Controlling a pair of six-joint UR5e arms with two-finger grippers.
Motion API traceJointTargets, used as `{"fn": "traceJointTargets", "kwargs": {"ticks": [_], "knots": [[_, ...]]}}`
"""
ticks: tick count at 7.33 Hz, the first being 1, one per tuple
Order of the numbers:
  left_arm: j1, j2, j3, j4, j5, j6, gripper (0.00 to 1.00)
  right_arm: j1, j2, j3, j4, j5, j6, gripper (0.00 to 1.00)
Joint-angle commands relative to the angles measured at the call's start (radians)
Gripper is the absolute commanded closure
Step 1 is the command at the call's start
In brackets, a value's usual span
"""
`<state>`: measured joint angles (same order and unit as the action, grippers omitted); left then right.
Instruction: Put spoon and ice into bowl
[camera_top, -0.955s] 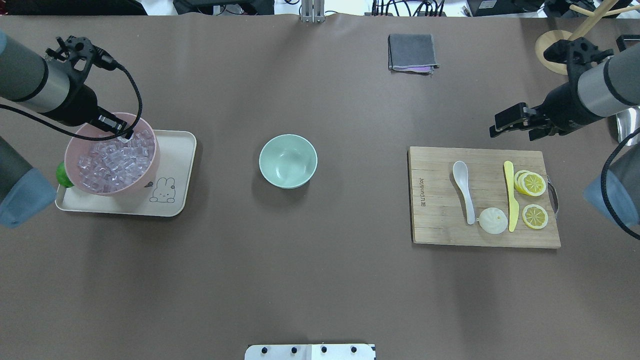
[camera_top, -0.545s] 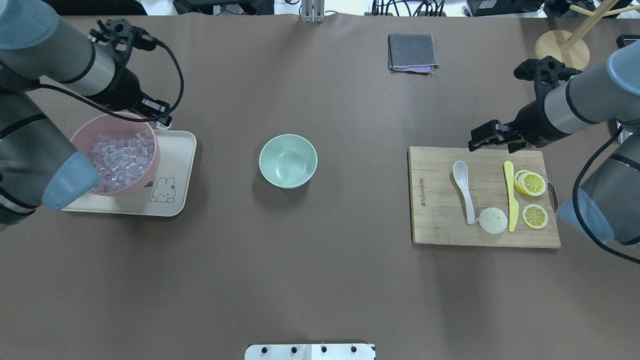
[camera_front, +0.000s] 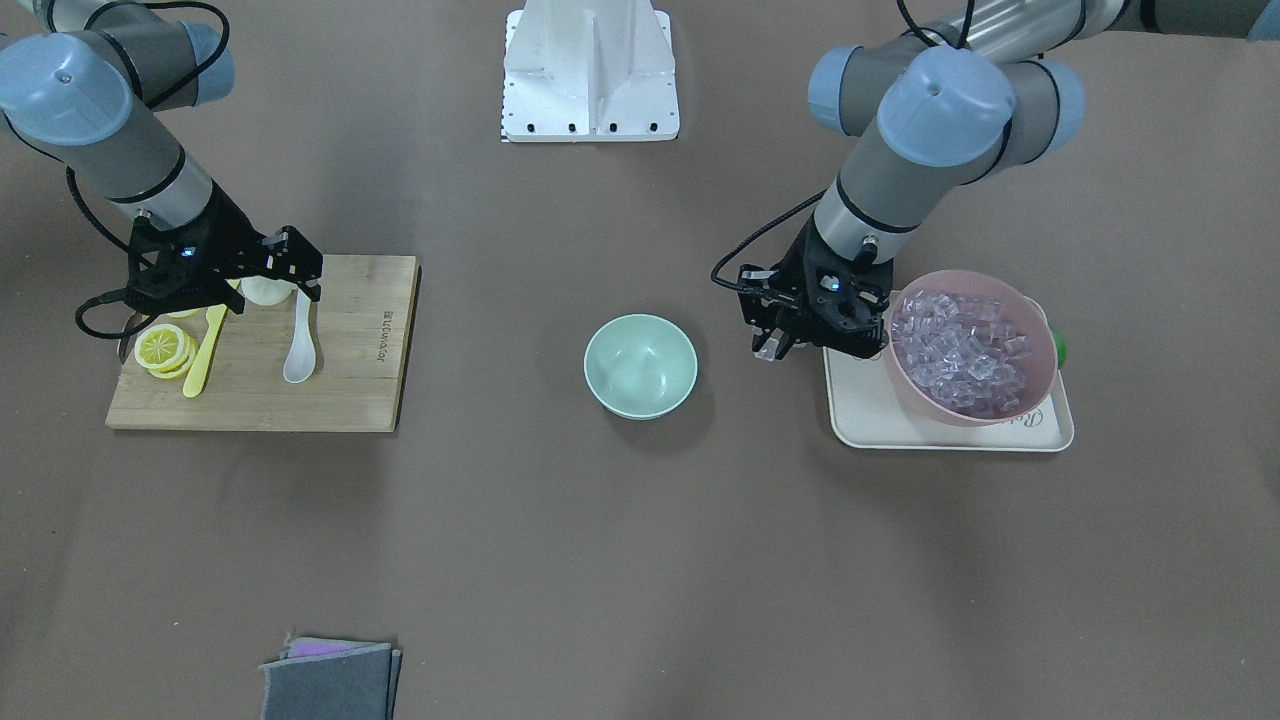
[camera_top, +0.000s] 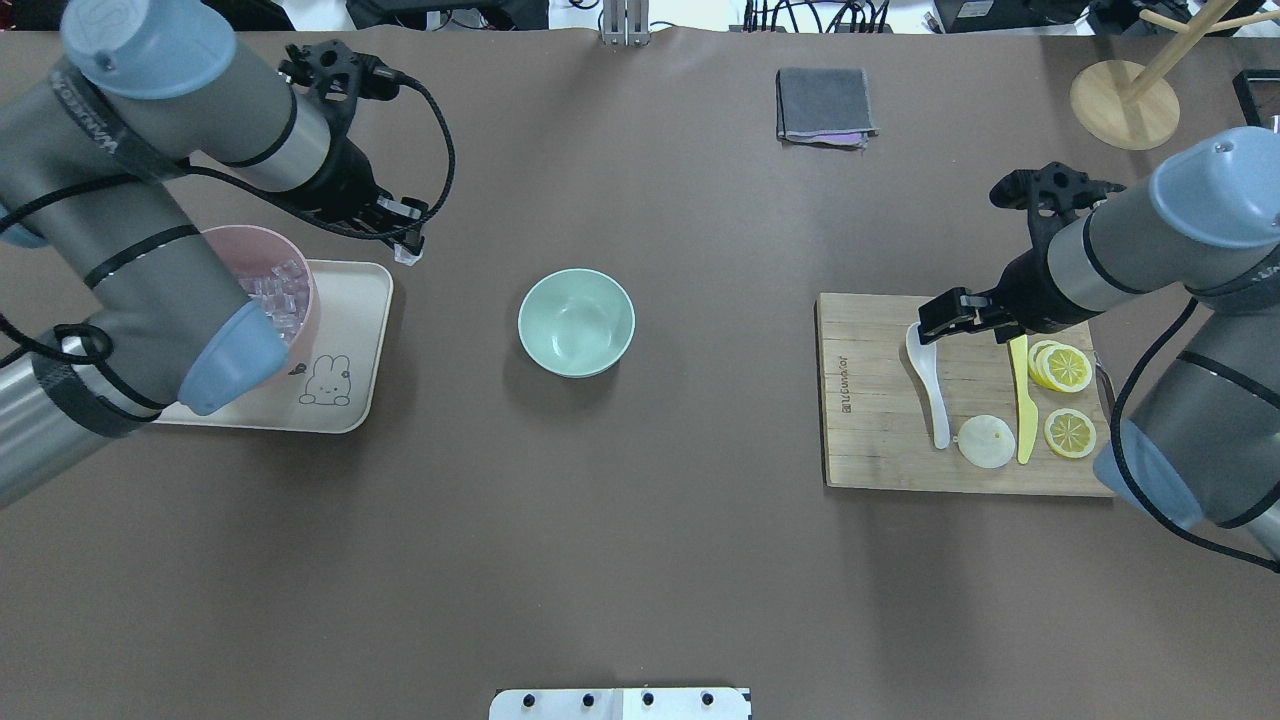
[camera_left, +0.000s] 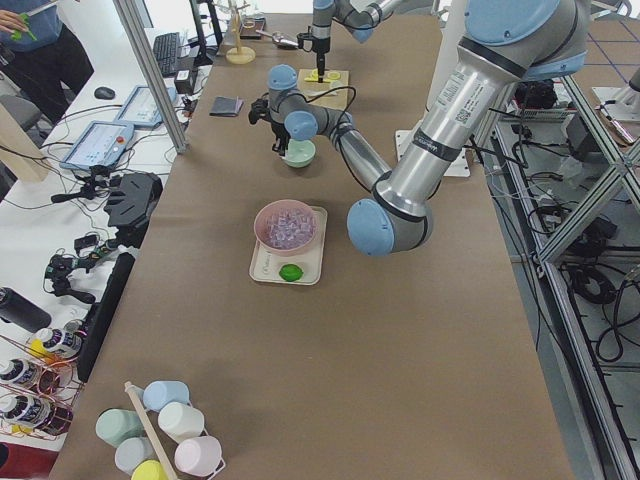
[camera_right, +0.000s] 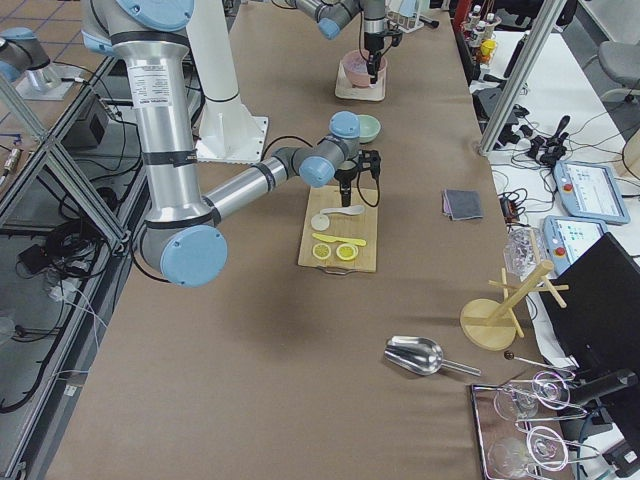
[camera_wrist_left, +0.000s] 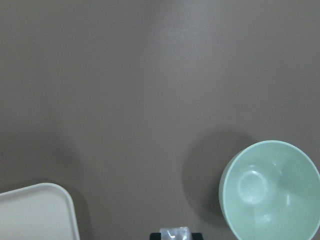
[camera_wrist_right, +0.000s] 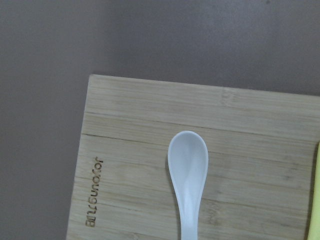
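The mint-green bowl (camera_top: 576, 322) stands empty at the table's middle; it also shows in the left wrist view (camera_wrist_left: 272, 192). My left gripper (camera_top: 408, 250) is shut on one clear ice cube (camera_wrist_left: 175, 233) and hangs over bare table between the tray and the bowl. More ice (camera_front: 955, 350) fills the pink bowl (camera_top: 240, 240). The white spoon (camera_top: 930, 385) lies on the cutting board (camera_top: 870, 400), scoop toward the far side; the right wrist view shows it too (camera_wrist_right: 189, 170). My right gripper (camera_top: 945, 318) is open, above the spoon's scoop.
The pink bowl stands on a cream tray (camera_top: 345, 330) with a lime (camera_front: 1058, 348) beside it. On the board lie a yellow knife (camera_top: 1020, 400), lemon slices (camera_top: 1065, 368) and a white bun (camera_top: 987, 441). A grey cloth (camera_top: 825, 105) and a wooden stand (camera_top: 1120, 100) are at the far side.
My left gripper carried an ice cube right from above the pink bowl toward the mint bowl. My right gripper moved left and nearer, over the spoon's scoop.
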<state>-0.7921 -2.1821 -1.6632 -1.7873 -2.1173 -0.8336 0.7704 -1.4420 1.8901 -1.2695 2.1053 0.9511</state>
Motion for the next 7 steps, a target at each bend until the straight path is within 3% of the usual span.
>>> {"fn": "traceJointTargets", "kwargs": {"ticks": [1, 3, 7], "knots": [[0.033, -0.047, 0.074, -0.079, 0.005, -0.080, 1.00, -0.046, -0.005, -0.031, -0.001, -0.040, 0.000, 0.10], [0.073, -0.051, 0.069, -0.081, 0.065, -0.087, 1.00, -0.063, 0.006, -0.043, -0.001, -0.041, 0.000, 0.21], [0.085, -0.061, 0.074, -0.087, 0.066, -0.111, 1.00, -0.091, -0.003, -0.058, 0.001, -0.064, -0.011, 0.29]]}}
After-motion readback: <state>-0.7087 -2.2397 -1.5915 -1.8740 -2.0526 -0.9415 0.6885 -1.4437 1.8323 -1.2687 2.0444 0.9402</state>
